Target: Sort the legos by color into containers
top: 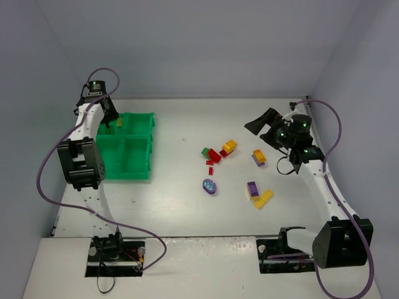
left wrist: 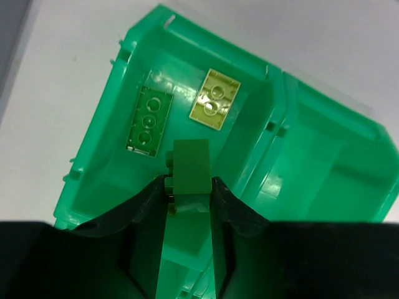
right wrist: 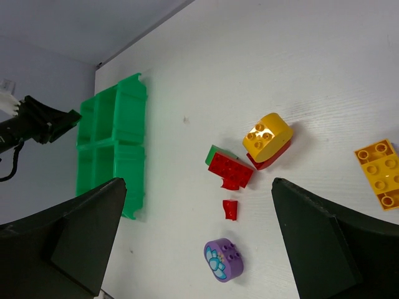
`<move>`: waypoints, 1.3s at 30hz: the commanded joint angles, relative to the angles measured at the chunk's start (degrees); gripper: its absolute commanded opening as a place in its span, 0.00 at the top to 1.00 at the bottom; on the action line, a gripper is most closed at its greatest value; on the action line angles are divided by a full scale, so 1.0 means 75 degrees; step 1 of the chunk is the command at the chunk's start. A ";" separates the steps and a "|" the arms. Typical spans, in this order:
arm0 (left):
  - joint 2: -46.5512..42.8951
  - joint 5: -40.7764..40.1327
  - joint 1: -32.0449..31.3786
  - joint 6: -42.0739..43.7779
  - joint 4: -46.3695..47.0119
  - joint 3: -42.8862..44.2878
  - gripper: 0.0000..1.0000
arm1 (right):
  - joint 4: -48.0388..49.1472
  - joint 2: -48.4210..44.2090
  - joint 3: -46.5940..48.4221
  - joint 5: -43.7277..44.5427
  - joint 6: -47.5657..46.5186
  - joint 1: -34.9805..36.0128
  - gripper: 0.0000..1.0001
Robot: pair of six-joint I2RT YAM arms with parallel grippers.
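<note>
Clamped in the left gripper (left wrist: 190, 187) at the bottom of the left wrist view, a green brick (left wrist: 192, 171) hangs over a green tray (left wrist: 299, 118) compartment holding a green plate (left wrist: 148, 120) and a lime plate (left wrist: 214, 98) side by side, while the right gripper (right wrist: 198, 182) gapes wide and empty, facing loose bricks (right wrist: 230, 169) mid-frame on the table.
</note>
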 commanded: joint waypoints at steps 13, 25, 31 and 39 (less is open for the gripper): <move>-0.0375 0.0034 0.0138 -0.0172 -0.0581 0.1040 0.50 | -0.0068 -0.0723 -0.0164 -0.0591 -0.0550 -0.0441 0.00; -0.3680 0.0786 -0.2463 -0.0173 -0.0136 -0.1385 0.30 | -0.1779 -0.1180 -0.0093 0.0651 -0.2671 -0.0687 0.38; -0.4629 0.0797 -0.4559 -0.0722 -0.0124 -0.2989 0.28 | -0.2552 -0.1146 -0.0081 0.1260 -0.3269 -0.0664 0.57; -0.4525 0.0726 -0.6014 -0.1087 0.0285 -0.3952 0.27 | -0.2717 -0.0888 -0.0316 0.1296 -0.3118 -0.0523 0.44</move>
